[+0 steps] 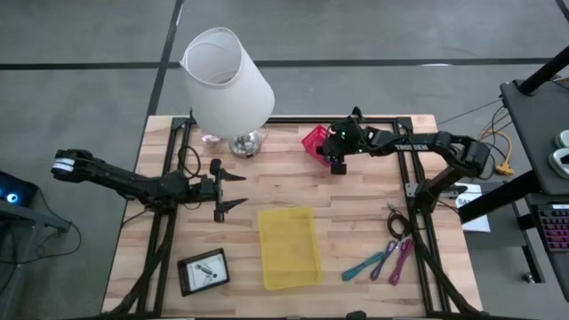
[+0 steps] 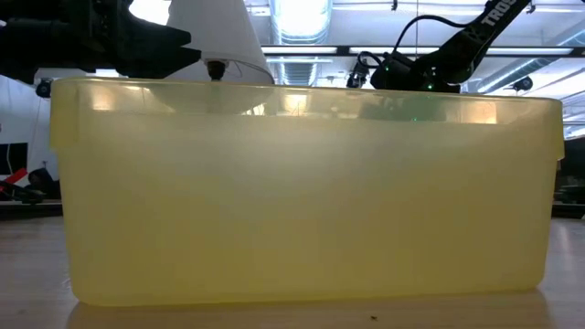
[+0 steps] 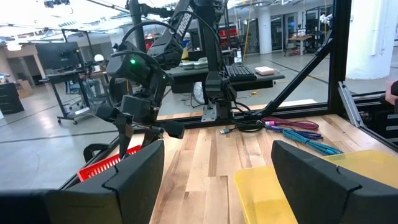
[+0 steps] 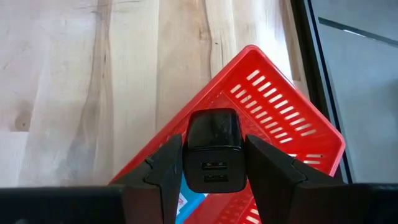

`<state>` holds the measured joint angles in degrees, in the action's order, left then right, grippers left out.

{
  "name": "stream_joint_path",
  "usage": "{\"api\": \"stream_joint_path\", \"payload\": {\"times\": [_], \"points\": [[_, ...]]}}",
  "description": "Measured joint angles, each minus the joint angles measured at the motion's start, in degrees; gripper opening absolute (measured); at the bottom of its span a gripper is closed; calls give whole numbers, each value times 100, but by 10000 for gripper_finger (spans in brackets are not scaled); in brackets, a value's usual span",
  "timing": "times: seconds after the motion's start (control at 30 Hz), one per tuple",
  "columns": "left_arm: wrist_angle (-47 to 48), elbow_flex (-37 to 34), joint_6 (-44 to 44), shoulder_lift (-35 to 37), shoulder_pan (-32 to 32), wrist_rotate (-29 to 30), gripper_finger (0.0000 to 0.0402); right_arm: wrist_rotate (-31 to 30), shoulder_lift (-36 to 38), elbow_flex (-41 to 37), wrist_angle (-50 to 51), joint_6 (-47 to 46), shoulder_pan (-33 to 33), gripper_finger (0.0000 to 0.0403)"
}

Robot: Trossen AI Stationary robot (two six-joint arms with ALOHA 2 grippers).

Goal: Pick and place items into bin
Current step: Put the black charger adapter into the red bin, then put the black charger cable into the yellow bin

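Right gripper [image 4: 214,165] hangs over the red slotted basket [image 4: 292,134] at the table's far edge, fingers clamped on a black USB charger block [image 4: 214,152]; left gripper [image 1: 233,188] waits left of the yellow bin [image 1: 289,247], jaws wide, empty; teal and purple strips [image 1: 384,260] lie right of the bin.

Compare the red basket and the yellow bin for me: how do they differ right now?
The red basket has slotted walls; the yellow bin has solid translucent ones. The basket looks smaller and sits at the table's far edge under the right gripper, which holds a black charger; the bin lies mid-table. Both are open-topped.
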<state>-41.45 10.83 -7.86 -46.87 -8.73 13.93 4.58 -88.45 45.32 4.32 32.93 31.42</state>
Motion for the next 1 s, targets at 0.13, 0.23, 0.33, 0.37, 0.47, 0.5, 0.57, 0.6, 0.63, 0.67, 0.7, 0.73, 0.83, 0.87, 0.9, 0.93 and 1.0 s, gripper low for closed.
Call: {"api": "stream_joint_path", "payload": {"times": [0.13,0.23,0.33,0.37,0.47,0.5,0.57,0.6,0.63,0.67,0.7,0.73,0.83,0.87,0.9,0.93,1.0], "points": [[0,0,-1,0,-2,-1,279,2,0,0,0,0,0,140],[0,0,-2,0,0,-1,279,2,0,0,-2,2,0,149],[0,0,-2,0,0,0,279,2,-1,0,-4,1,0,164],[0,0,-2,0,0,-2,279,2,-1,0,-5,2,0,169],[0,0,-2,0,0,0,279,2,-1,0,-11,2,0,179],[0,0,-2,0,-1,0,279,2,-1,0,-13,0,0,180],[0,0,-2,0,-1,-1,279,2,0,0,-13,2,0,183],[0,0,-2,0,0,0,279,2,0,0,-13,2,0,183],[0,0,-2,0,0,0,279,2,1,0,-13,0,0,183],[0,0,-2,0,0,0,279,2,0,0,-13,0,0,184],[0,0,-2,0,0,-1,279,1,-1,0,-15,2,0,184],[0,0,-2,0,-2,0,279,0,0,0,-17,0,0,184],[0,0,-2,0,-1,0,279,0,0,15,-15,-131,0,184],[0,0,-2,0,-1,0,279,0,0,34,-19,-221,0,184],[0,0,-2,0,-1,-1,279,0,1,54,-22,-341,-2,184],[0,0,-4,0,-1,0,279,0,1,73,-22,-487,-2,184],[0,0,-9,0,0,0,279,0,-1,107,-18,-911,-22,185]]}}
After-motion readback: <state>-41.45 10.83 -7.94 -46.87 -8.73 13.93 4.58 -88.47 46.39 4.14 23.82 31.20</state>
